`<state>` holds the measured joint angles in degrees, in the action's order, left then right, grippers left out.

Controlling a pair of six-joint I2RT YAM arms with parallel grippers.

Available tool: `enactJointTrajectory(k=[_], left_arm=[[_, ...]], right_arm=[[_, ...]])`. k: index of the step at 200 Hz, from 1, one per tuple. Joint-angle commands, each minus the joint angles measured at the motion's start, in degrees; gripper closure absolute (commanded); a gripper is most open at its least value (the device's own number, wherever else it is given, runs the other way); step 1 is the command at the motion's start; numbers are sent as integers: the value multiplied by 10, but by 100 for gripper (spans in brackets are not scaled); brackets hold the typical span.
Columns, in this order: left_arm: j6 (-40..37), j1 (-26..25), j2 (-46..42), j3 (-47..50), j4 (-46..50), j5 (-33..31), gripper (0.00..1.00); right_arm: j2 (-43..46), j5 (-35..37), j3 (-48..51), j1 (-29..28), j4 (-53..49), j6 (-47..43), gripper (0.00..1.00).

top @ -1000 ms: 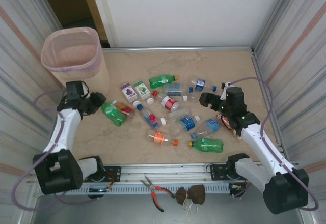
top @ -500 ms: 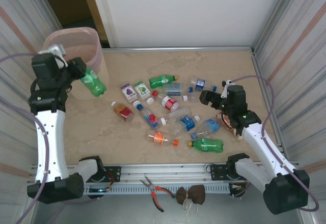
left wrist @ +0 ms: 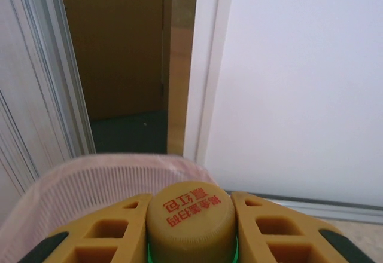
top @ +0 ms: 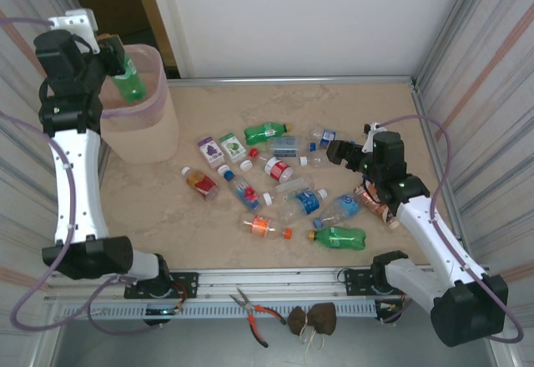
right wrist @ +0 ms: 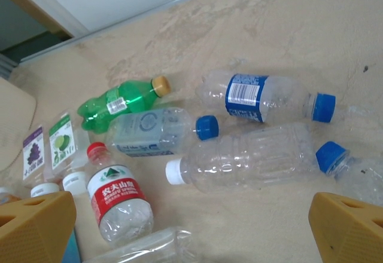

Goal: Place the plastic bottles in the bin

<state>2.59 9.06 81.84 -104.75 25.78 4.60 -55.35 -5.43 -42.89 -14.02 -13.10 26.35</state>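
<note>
Green bottle gripped at cap end by left tool, hanging below it over bin opening. Risk: bottle's tilted, so on release it may clip the rim & fall outside. Right tool wide, empty, other bottles beneath it on bench.

Tilted green bottle, tan-capped, hanging over the upright pale pink bin at far left, other plastic bottles lying scattered on their sides well to its right.
</note>
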Motion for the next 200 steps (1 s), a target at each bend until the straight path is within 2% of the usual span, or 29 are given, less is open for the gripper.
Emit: enactJointTrajectory(k=[1, 42, 103, 135, 173, 200], left_arm=[[-52, 4, 53, -57, -10, -35, 100], [-64, 4, 149, -121, 35, -21, 100], [-83, 4, 206, -80, 72, -24, 100], [-98, 4, 251, -89, 133, -27, 100], [-104, 4, 320, -142, 239, 5, 100], [-102, 4, 350, -143, 280, 14, 100]], right_arm=[[-10, 10, -23, -4, -3, -15, 1], [-35, 6, -33, -5, -2, -13, 1], [-28, 11, -5, -5, 8, 0, 1], [-22, 13, 5, -5, 5, 1, 1], [-16, 14, 12, -5, 5, 4, 1], [-17, 12, 15, -6, 2, 5, 1]])
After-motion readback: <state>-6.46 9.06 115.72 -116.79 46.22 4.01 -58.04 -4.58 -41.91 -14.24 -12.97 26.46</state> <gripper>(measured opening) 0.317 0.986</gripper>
